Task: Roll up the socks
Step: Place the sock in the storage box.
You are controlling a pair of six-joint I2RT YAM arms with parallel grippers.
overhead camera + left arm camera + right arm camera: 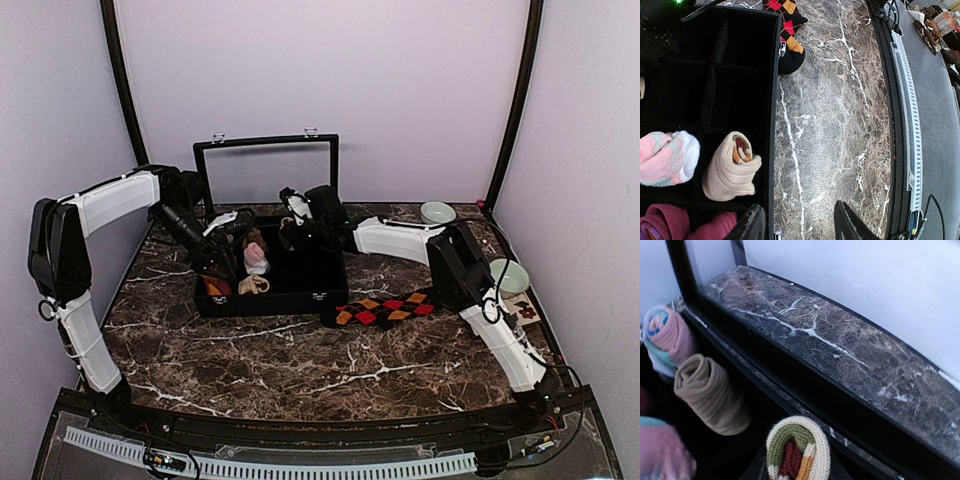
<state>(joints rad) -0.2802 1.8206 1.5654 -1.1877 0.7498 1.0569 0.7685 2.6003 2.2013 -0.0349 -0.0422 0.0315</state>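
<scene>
Cream knit sock rolled, stripes inside; argyle sock lying flat.

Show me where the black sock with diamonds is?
In the top view, the diamond sock lies flat on the table, just right of the black box, near the right arm.

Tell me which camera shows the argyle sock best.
Top external: the argyle sock lies there almost whole, flat on the marble table just right of the black box. The left wrist view catches only one end at its top edge, beside the box. The right wrist view misses it.
</scene>
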